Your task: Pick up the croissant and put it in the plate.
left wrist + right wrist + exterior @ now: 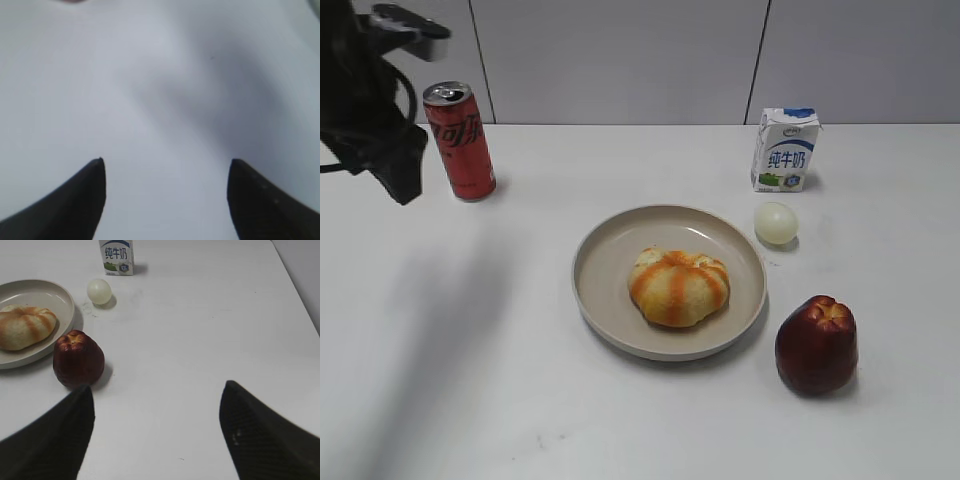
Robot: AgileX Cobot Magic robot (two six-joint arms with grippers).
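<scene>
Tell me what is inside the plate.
The croissant lies alone in the plate, a little right of centre. Bare beige dish shows around it; the part of the dish beneath the roll is covered.

Left tool (166, 172) spread wide above bare table (150, 75).

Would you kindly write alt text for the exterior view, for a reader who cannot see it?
A striped croissant lies in a beige plate on a white table. A dark red fruit, pale ball and milk carton stand right; a red can stands back left.
</scene>
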